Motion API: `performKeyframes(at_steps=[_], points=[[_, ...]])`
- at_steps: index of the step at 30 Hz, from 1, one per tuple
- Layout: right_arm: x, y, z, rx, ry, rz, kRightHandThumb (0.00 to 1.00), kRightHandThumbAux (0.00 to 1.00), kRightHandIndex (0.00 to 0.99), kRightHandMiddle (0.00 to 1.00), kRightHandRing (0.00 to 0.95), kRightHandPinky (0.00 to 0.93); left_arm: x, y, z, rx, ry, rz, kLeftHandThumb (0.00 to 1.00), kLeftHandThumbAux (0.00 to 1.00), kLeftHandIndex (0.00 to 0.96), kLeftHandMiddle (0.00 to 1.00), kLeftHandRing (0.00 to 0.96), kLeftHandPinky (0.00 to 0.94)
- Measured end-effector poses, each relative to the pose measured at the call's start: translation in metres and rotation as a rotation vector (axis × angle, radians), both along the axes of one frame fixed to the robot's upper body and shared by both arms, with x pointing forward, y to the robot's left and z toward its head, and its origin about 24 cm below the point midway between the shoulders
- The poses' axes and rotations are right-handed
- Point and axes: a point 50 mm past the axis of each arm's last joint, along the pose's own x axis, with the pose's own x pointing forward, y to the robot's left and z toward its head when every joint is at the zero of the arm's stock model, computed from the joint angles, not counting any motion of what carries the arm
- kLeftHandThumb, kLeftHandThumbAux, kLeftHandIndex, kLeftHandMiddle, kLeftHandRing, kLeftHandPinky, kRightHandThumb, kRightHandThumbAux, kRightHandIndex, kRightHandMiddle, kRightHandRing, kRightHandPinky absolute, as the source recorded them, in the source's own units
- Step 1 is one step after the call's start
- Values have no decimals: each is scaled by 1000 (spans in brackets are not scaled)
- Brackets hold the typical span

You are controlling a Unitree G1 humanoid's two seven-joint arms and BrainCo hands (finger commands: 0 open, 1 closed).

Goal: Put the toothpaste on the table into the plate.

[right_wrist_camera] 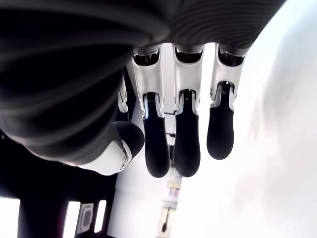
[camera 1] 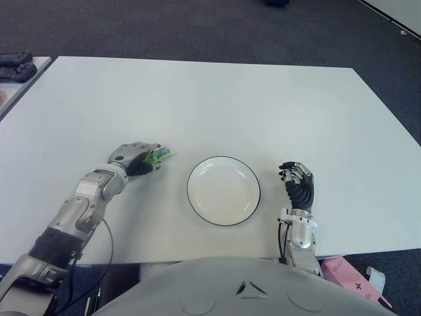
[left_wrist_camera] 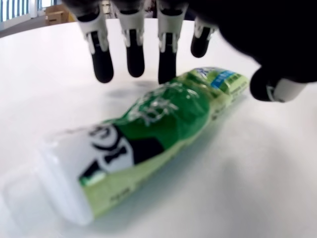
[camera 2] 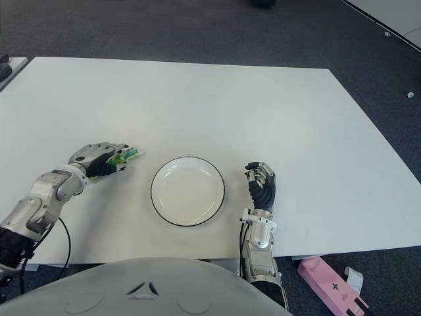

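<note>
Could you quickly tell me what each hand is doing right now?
Left hand: open over the toothpaste, fingers not closed on it.
Right hand: open, holding nothing.

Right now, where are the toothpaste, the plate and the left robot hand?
toothpaste [left_wrist_camera: 148,134], left wrist view, on the green middle of the tube.
plate [camera 1: 223,191], left eye view, on its bare white centre.
left robot hand [camera 1: 135,158], left eye view, on its knuckles over the tube.

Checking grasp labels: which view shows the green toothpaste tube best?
Left wrist view: the green plastic toothpaste tube fills the frame, lying on the white table under the left hand. Eye views show only its tip; right wrist view shows none.
</note>
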Motion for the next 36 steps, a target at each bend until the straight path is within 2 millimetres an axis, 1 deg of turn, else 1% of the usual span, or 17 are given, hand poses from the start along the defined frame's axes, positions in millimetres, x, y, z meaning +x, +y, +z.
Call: performKeyframes(at_steps=[5, 11, 17, 26, 32, 36], points=[[0, -1, 0, -3, 1, -1, 714, 729, 427, 496, 513, 523, 1, -2, -6, -19, -33, 30, 532, 245, 55, 149, 155, 224], [-1, -1, 1, -5, 1, -2, 714, 730, 427, 498, 513, 521, 2, -3, -13, -21, -71, 43, 519, 234, 38, 133, 143, 217], [-2, -2, 1, -6, 1, -1, 713, 730, 427, 500, 514, 526, -1, -3, -23, -32, -95, 64, 529, 231, 27, 135, 137, 205], [-2, -3, 1, -13, 4, 4, 713, 730, 428, 499, 519, 533, -3, -5, -27, -33, -104, 75, 571, 238, 19, 146, 143, 204], [-3, -3, 1, -14, 4, 4, 711, 730, 427, 496, 521, 531, -4, -6, -29, -6, -99, 75, 556, 230, 2, 129, 125, 179], [-3, -3, 1, -14, 5, 4, 711, 730, 427, 495, 518, 532, -6, -8, -30, 22, -96, 68, 565, 233, 0, 127, 129, 200]])
